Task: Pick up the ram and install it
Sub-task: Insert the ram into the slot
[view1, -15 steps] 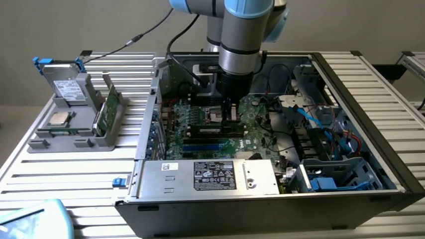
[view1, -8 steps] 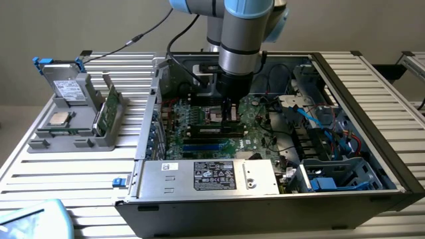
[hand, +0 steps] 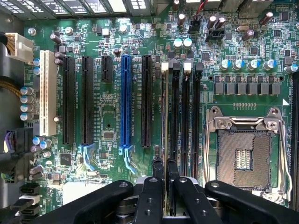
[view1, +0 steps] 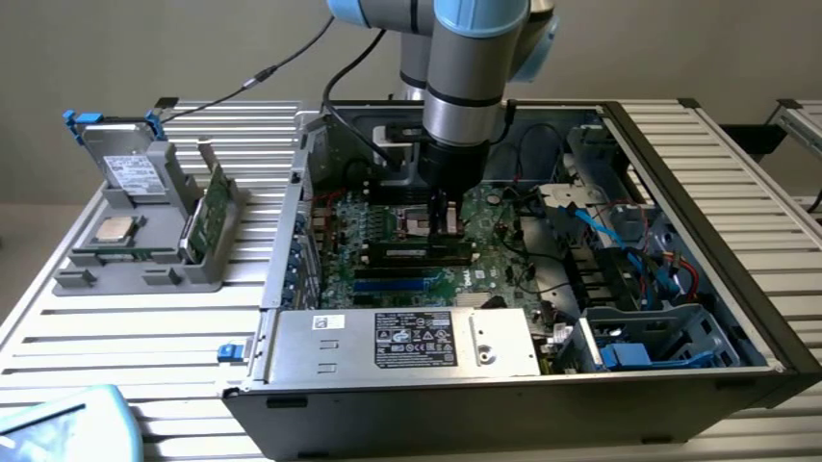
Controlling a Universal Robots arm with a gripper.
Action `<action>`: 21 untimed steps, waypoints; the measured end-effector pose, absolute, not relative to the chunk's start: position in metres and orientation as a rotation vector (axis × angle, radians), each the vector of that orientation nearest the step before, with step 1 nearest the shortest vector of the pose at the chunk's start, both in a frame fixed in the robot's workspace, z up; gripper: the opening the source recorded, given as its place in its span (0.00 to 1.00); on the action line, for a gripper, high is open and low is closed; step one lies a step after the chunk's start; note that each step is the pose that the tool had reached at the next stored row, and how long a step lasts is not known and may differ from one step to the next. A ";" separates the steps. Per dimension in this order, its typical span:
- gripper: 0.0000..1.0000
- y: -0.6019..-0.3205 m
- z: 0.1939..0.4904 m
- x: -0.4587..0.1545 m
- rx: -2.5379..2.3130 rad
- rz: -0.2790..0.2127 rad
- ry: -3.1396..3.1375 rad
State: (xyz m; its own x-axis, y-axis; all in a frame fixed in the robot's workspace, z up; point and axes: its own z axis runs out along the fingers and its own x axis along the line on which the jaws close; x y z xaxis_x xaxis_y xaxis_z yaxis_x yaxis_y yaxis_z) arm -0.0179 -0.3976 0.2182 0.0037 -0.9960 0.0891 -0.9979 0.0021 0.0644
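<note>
The ram [hand: 164,116], a thin strip, stands pinched between black jaws.

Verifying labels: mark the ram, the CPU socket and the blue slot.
ram [hand: 164,116]: wrist view, thin top edge, mid-length.
CPU socket [hand: 243,158]: wrist view, centre of the contact field.
blue slot [hand: 125,102]: wrist view, middle of its body.

My fingers [hand: 158,170] are black, the ram [view1: 411,253] dark green, the motherboard [hand: 107,116] green with a blue slot [hand: 125,100] and a white slot [hand: 46,93].
</note>
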 end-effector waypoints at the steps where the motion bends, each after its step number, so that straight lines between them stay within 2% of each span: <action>1: 0.15 -0.398 0.218 -0.018 2.145 0.027 -2.144; 21: 0.15 -0.397 0.216 -0.018 2.136 0.027 -2.153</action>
State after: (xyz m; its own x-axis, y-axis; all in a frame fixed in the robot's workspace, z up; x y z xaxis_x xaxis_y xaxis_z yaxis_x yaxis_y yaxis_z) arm -0.0182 -0.3968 0.2163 -0.0051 -0.9960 0.0894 -0.9979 0.0108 0.0640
